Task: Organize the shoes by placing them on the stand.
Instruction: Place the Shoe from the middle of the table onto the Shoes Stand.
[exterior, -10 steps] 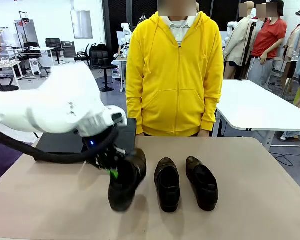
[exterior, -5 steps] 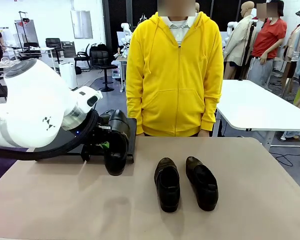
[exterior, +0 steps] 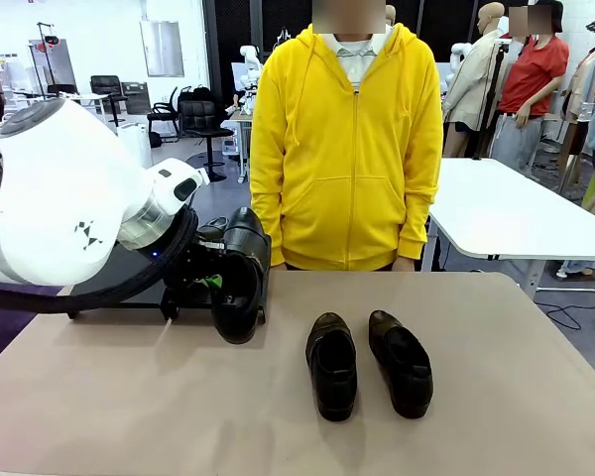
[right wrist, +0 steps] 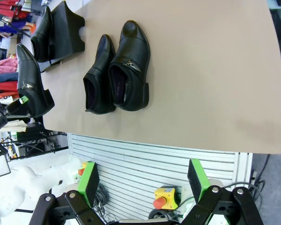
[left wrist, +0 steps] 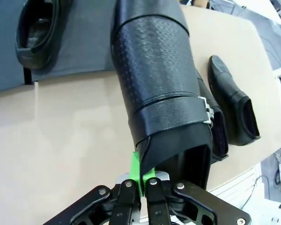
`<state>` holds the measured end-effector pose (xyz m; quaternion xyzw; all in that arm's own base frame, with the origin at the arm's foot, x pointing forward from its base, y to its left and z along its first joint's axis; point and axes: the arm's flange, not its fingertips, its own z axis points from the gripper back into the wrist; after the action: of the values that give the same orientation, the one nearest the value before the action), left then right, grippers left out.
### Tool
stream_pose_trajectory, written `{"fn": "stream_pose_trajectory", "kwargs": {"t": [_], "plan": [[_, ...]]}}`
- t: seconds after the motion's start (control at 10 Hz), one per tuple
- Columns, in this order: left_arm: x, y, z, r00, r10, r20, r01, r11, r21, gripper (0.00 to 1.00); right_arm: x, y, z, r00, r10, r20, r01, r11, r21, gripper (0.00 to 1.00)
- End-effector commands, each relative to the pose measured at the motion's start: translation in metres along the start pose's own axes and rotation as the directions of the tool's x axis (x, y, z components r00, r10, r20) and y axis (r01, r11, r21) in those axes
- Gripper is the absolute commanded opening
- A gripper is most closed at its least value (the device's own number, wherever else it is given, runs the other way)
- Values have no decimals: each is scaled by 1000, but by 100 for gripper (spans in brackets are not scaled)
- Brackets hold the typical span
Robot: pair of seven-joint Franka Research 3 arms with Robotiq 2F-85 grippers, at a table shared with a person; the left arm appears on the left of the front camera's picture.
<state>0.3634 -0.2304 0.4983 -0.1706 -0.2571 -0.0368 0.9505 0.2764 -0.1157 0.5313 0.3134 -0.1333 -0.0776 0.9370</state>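
Tan tabletop (exterior: 129, 416) takes up the near part of a busy workshop, and a person in a yellow hoodie (exterior: 347, 149) stands at its far edge with arms hanging down. Over at the far left of the table sits the stand (left wrist: 84, 47), a flat dark platform, with one loafer (left wrist: 37, 33) lying on it. The white left arm reaches in from the left, and the left gripper (exterior: 210, 283) has its green pads pinched tight on the left side rim of a second loafer's opening. That held shoe hangs at the stand's right end, heel toward the near side and toe pointing to the far side; from the wrist view its toe reaches out over the platform's edge, though I cannot tell whether it touches anything below. Out in the middle of the table the other two shoes lie side by side, just beside each other: the left one (exterior: 332, 365) and the right one (exterior: 401, 362), both well apart from the stand. The right gripper (right wrist: 143, 180) hangs past the table's near edge, its fingers spread wide with nothing between them, above a yellow box with a red button (right wrist: 161, 199).
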Motion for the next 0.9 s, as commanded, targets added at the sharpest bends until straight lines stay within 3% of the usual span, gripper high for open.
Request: {"fn": "stream_pose_trajectory", "kwargs": {"t": [0.0, 0.2, 0.4, 0.8], "plan": [[17, 6, -7, 998, 56, 30, -56, 998, 6, 0, 2, 2, 3, 1000, 10, 1, -10, 1000, 14, 100], [94, 24, -23, 993, 96, 74, -97, 995, 16, 0, 2, 2, 3, 1000, 10, 1, -10, 1000, 14, 100], [146, 38, -56, 999, 13, 35, -12, 1000, -27, 0, 2, 2, 3, 1000, 10, 1, -10, 1000, 14, 100], [184, 61, -108, 1000, 5, 26, -5, 1000, -21, 0, 2, 2, 3, 1000, 10, 1, -10, 1000, 14, 100]]}}
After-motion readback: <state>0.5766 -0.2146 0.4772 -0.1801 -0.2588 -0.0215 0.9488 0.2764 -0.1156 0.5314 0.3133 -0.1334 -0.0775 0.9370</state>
